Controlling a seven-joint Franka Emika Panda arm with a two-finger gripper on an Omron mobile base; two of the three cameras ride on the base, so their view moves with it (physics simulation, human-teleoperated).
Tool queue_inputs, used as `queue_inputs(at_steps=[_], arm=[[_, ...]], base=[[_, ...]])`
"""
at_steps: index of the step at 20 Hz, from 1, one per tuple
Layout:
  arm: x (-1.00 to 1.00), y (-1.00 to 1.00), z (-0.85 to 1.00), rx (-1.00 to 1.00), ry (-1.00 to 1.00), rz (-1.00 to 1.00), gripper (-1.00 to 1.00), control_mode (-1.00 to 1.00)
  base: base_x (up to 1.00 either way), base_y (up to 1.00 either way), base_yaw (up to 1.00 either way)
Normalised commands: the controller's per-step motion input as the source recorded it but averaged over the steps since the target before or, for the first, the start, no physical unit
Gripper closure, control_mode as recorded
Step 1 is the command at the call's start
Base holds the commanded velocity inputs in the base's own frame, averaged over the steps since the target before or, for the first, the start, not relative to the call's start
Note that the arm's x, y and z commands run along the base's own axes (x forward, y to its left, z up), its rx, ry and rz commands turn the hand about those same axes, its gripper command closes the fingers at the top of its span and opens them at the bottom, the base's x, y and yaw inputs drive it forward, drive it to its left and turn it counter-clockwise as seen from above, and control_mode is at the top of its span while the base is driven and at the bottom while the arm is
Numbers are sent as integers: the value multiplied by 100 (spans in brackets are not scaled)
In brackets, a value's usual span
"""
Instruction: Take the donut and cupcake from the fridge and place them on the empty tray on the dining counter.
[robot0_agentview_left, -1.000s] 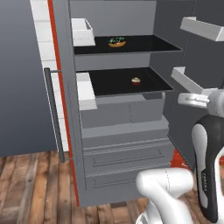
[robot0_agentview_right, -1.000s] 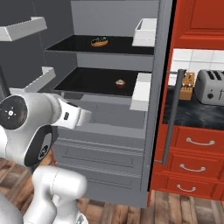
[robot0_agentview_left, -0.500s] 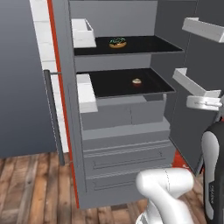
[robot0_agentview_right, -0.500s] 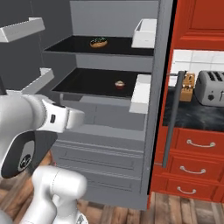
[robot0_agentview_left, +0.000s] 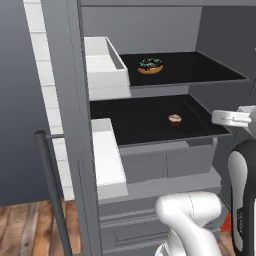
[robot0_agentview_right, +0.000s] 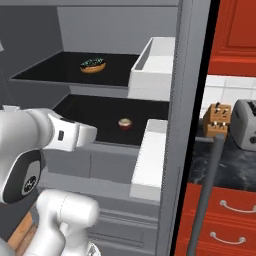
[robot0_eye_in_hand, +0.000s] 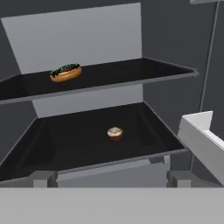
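1. Since the earlier frames, the base has been driven closer to the fridge (robot0_agentview_left: 75, 125), so both base views are now taken up by its open interior; the donut and cupcake are seen on the same shelves as before.
2. The gripper (robot0_eye_in_hand: 109, 178) is held with its jaws spread wide and nothing between them, in front of the fridge's lower shelf (robot0_eye_in_hand: 78, 148).
3. The cupcake (robot0_eye_in_hand: 115, 133) is seen upright near the middle of that lower shelf.
4. The donut (robot0_eye_in_hand: 65, 72) lies on the upper shelf (robot0_eye_in_hand: 131, 70), left of the cupcake in the hand view.
5. White door bins (robot0_agentview_right: 155, 67) are seen beside both shelves.
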Motion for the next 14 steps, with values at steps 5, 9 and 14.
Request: queue_inputs(at_steps=[5,9,14], arm=[[0,0,0,0,0,0,-100,100],[0,0,0,0,0,0,-100,100],[30,0,5,0,23,-7,-100,-100]], base=[[96,0,-6],[100,-1,-11],[0,0,0]])
